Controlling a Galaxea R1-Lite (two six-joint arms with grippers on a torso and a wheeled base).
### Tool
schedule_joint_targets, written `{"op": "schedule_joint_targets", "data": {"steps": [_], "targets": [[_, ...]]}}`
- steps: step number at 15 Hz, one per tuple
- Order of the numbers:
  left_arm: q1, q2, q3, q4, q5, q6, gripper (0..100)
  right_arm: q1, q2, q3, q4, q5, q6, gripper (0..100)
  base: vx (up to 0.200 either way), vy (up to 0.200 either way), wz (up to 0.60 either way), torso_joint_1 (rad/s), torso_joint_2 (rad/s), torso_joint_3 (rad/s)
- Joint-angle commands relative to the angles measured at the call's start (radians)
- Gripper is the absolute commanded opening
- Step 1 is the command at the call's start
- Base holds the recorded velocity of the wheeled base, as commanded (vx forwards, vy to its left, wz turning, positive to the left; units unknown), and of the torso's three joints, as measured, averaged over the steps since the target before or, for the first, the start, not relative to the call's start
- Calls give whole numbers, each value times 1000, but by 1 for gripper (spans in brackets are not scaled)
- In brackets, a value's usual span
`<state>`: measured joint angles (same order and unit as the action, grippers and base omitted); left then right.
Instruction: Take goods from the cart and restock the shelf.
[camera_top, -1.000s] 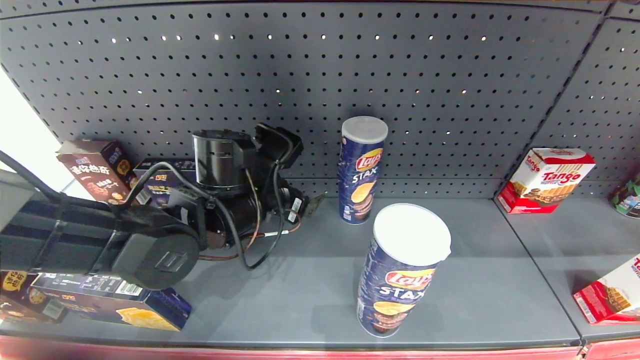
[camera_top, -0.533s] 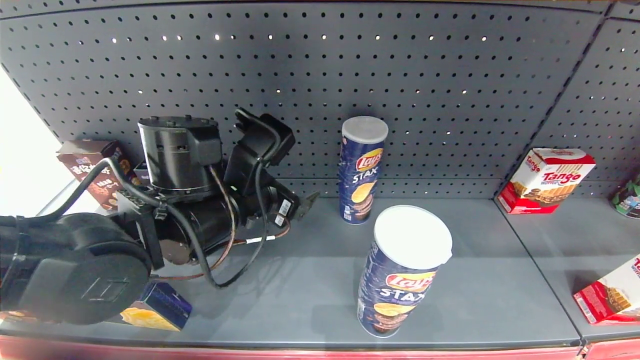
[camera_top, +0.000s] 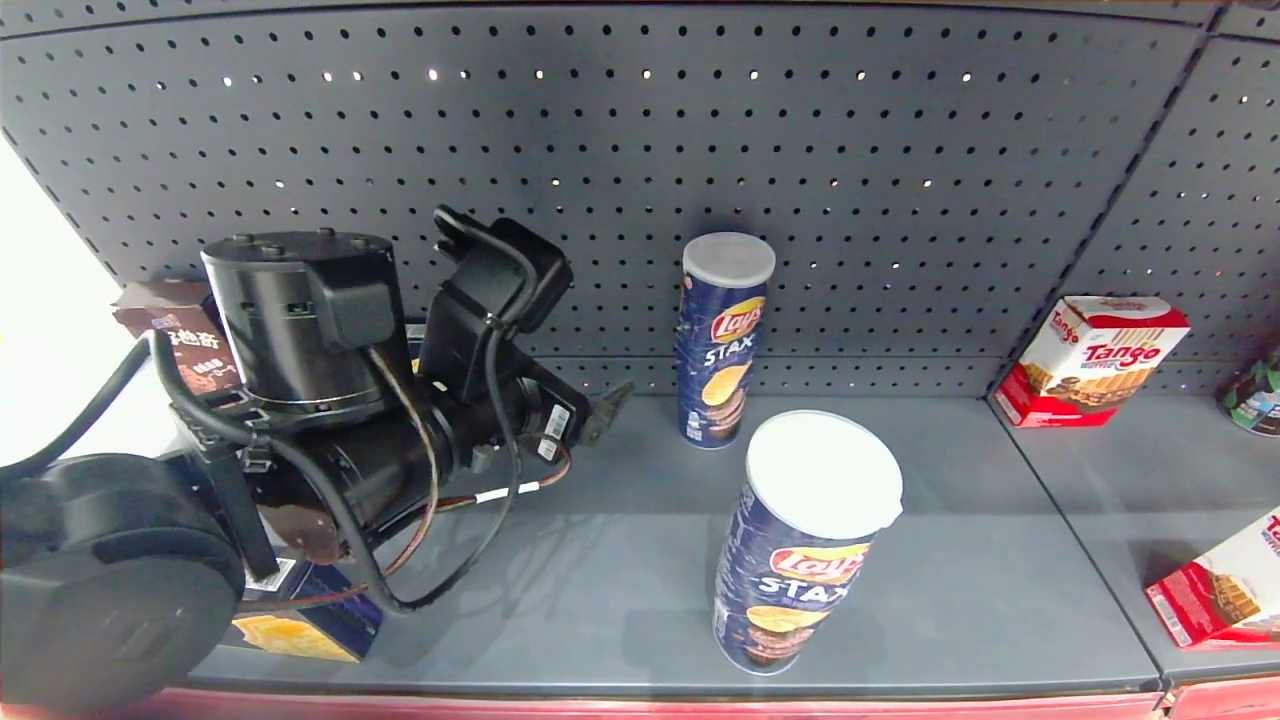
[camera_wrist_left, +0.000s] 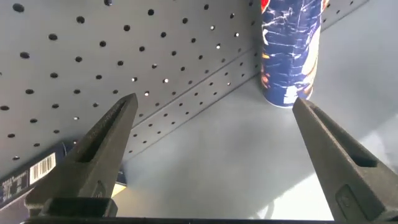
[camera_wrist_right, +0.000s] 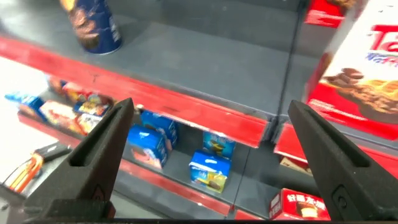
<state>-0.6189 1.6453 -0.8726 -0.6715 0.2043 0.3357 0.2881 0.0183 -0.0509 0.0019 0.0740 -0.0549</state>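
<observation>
Looking all black along the left arm (camera_top: 330, 440), built from fat round parts like tin cans, with a big round cap (camera_top: 110, 590) on one part. Carrying a thick black cable (camera_top: 500, 500) looping beside it, a thin reddish wire (camera_top: 548, 474) and small white stickers (camera_top: 556, 422). Showing little round screws (camera_top: 275, 243) on the tallest part. Ending in dark grey pointed fingers (camera_wrist_left: 102, 155) on the left gripper (camera_wrist_left: 214, 104), and matching ones on the right gripper (camera_wrist_right: 211, 107).

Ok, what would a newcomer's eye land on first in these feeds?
Probably the blue chip can with its white lid, standing near the front of the shelf, a second can upright by the pegboard behind it. Next, the black left arm over the shelf's left side, its left hand open and empty, pointing toward that second can.
</observation>
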Motion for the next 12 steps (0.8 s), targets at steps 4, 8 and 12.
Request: {"op": "schedule_joint_targets", "data": {"steps": [4,8,12], "targets": [[5,-9,47,-80,-2,-15,100,13,529,-411,20,20,38,100,0,0,0,0,0,0],[21,-12,95,-123,-5,-15,100,59,836,-420,-60,20,-89,100,0,0,0,0,0,0],[21,-29,116,-132,0,-15,100,160,1042,-396,-135,13,-95,100,0,0,0,0,0,0]]}}
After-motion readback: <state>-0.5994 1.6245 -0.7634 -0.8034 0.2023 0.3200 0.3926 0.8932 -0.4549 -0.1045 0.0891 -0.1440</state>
